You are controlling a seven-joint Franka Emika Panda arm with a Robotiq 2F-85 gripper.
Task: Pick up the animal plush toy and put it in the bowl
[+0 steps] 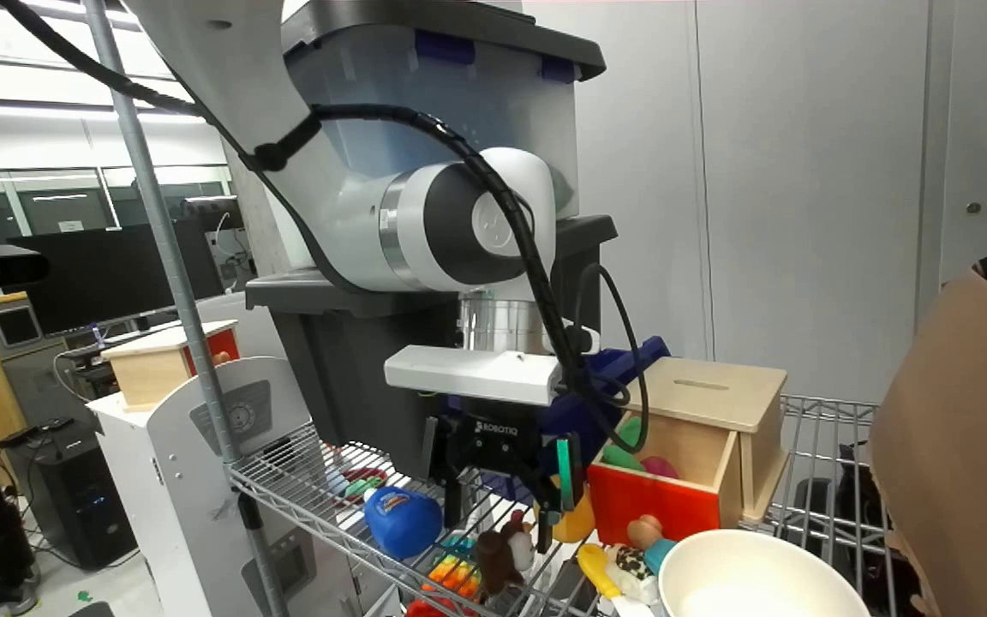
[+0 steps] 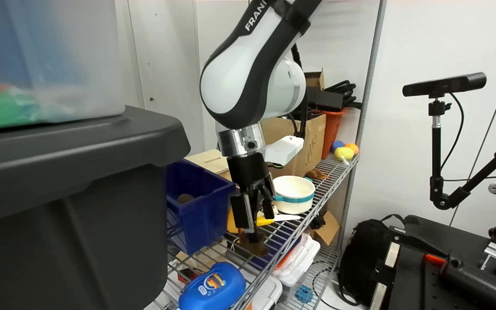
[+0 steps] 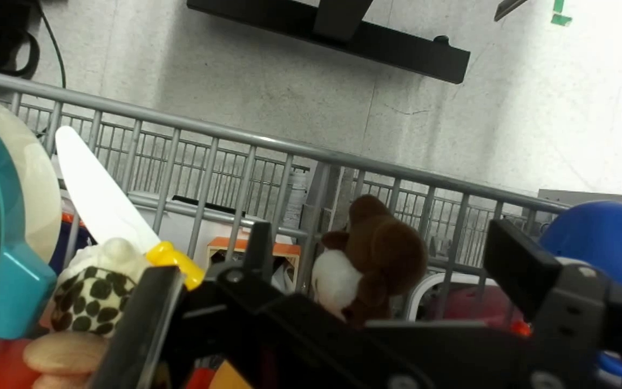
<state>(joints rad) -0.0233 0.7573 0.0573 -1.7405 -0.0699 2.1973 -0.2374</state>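
Arm [image 1: 356, 227] slopes down from top edge in both exterior views, bends at wrist [image 1: 532, 180]. Silver flange [image 2: 233, 143] below wrist, leaning slightly in exterior view. Jaws beneath flange, pointing downward in both exterior views, spread wide. Wrist view: one jaw at either side, broad gap between, black linkage [image 3: 289, 335] along bottom, partly blurred. Green pad [image 1: 564, 463] on one jaw in exterior view.

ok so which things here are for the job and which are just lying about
For the job:
brown animal plush toy
cream-white bowl

Just lying about, among others:
blue bottle
yellow-handled knife
blue plastic bin
wooden box with red-fronted drawer
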